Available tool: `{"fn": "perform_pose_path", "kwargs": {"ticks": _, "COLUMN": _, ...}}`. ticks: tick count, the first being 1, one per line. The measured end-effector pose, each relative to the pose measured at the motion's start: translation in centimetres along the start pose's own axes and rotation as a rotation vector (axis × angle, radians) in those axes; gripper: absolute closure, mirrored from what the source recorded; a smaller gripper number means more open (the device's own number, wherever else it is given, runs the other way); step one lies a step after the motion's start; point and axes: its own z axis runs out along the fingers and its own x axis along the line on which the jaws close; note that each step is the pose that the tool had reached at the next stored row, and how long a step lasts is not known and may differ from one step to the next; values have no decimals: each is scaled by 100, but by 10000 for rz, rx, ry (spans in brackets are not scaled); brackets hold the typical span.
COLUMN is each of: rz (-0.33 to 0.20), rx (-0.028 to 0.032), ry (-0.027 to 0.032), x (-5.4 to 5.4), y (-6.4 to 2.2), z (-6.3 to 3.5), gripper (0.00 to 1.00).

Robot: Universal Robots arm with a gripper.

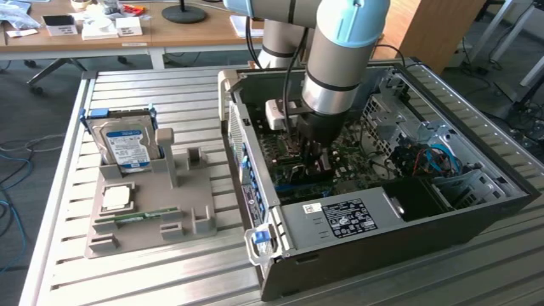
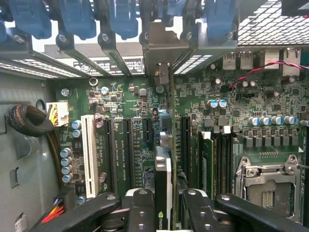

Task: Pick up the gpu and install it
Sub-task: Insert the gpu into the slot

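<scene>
My gripper (image 1: 307,156) is down inside the open computer case (image 1: 476,210), above the motherboard (image 2: 135,101). It is shut on the gpu (image 2: 163,179). The card stands on edge between the black fingers (image 2: 140,210), its cooler face carrying a small logo. Its green board runs up to the pale metal end bracket (image 2: 159,43), which sits at the rear slot openings under the blue latches (image 2: 77,19). The card lies along the black expansion slots (image 2: 126,150). Whether its edge is in a slot I cannot tell.
A white slot (image 2: 88,154), a memory stick (image 2: 206,164) and the CPU socket (image 2: 268,188) flank the card. A sleeved cable bundle (image 2: 29,121) hangs beside the case wall. On the slatted table, a grey fixture (image 1: 153,217) holds a hard drive (image 1: 127,146). The power supply (image 1: 340,217) fills the case's near corner.
</scene>
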Motion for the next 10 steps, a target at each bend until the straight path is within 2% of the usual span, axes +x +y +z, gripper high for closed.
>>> {"fn": "perform_pose_path", "kwargs": {"ticks": 10, "rz": 3, "rx": -3, "ry": -1, "x": 0, "y": 4, "z": 1, "gripper": 73}}
